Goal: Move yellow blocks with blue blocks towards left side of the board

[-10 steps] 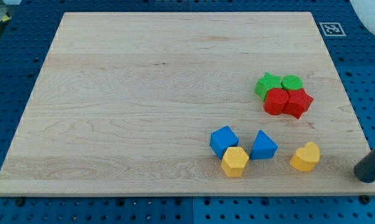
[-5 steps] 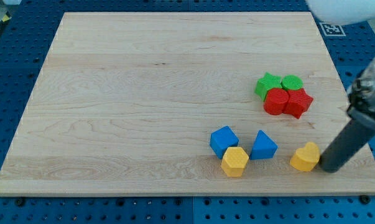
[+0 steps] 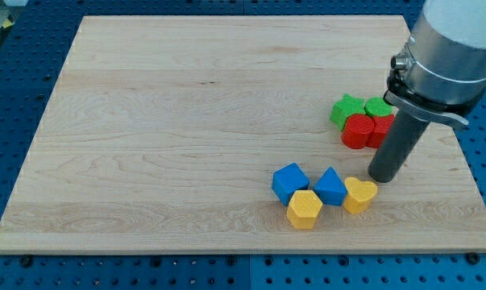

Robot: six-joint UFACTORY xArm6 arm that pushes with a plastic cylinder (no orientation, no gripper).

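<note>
Near the board's bottom edge, right of centre, four blocks sit bunched together: a blue cube (image 3: 289,182), a yellow hexagon (image 3: 305,209) just below it, a blue triangular block (image 3: 330,187) and a yellow heart-shaped block (image 3: 359,194) touching the triangle's right side. My tip (image 3: 382,178) stands just right of and slightly above the yellow heart, close to touching it. The rod rises up and to the right from there.
A cluster of a green star (image 3: 346,109), a green cylinder (image 3: 377,107), a red cylinder (image 3: 358,131) and a red block partly hidden behind the rod sits at the right. The wooden board (image 3: 186,121) lies on a blue pegboard.
My tip came in from the right and moved left. It pushed the yellow heart left against the blue triangle, which shifted slightly left towards the cube and hexagon.
</note>
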